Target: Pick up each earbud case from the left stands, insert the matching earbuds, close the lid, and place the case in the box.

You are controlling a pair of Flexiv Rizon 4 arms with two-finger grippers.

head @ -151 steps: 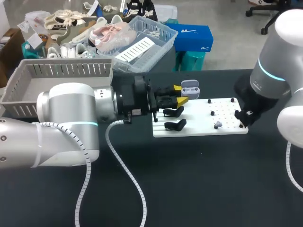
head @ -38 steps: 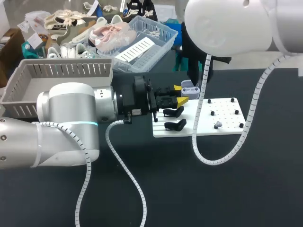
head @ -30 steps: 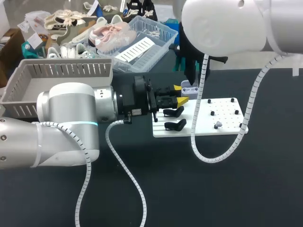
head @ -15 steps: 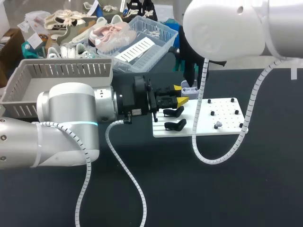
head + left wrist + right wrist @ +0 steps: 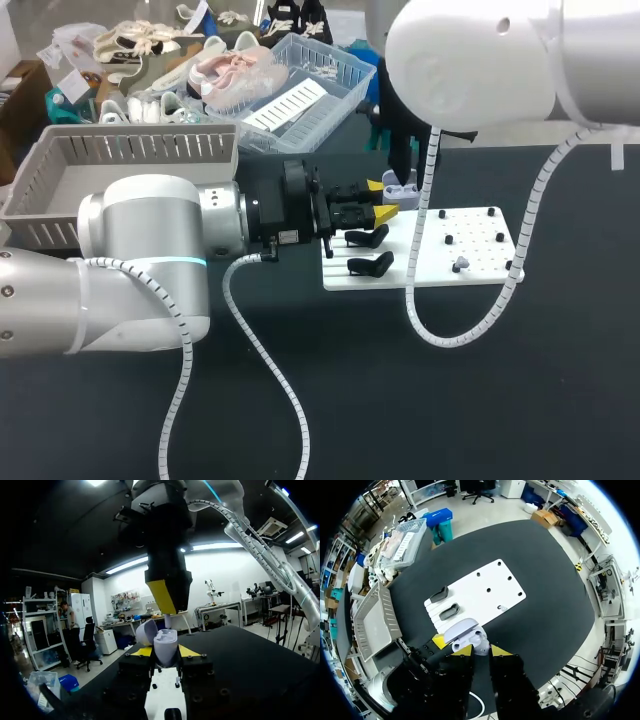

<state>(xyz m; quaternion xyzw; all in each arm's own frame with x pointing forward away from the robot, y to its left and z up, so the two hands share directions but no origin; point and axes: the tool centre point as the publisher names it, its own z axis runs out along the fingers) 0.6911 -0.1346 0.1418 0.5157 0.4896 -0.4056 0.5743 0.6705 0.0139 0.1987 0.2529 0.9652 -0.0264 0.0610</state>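
A lavender earbud case (image 5: 165,647) with its lid up sits between the yellow tips of my left gripper (image 5: 165,651), which is shut on it over the white board's back edge. My right gripper (image 5: 167,596) hangs straight above the open case; a small pale earbud (image 5: 164,622) shows under its yellow tips, almost at the case's mouth. In the right wrist view the case (image 5: 466,630) lies right under my right gripper (image 5: 481,651). In the head view my right arm hides part of the case (image 5: 398,184). Another earbud (image 5: 459,265) lies on the board.
Two black stands (image 5: 367,237) (image 5: 370,264) sit bare on the board's left end, with small black pegs on its right part. The grey slatted box (image 5: 60,190) stands at the table's far left. The right arm's white hose (image 5: 420,290) loops over the board.
Five seconds ago my right gripper was at the board's right end; it now hangs over the case. Within the last second it barely shifted. The left arm kept still.
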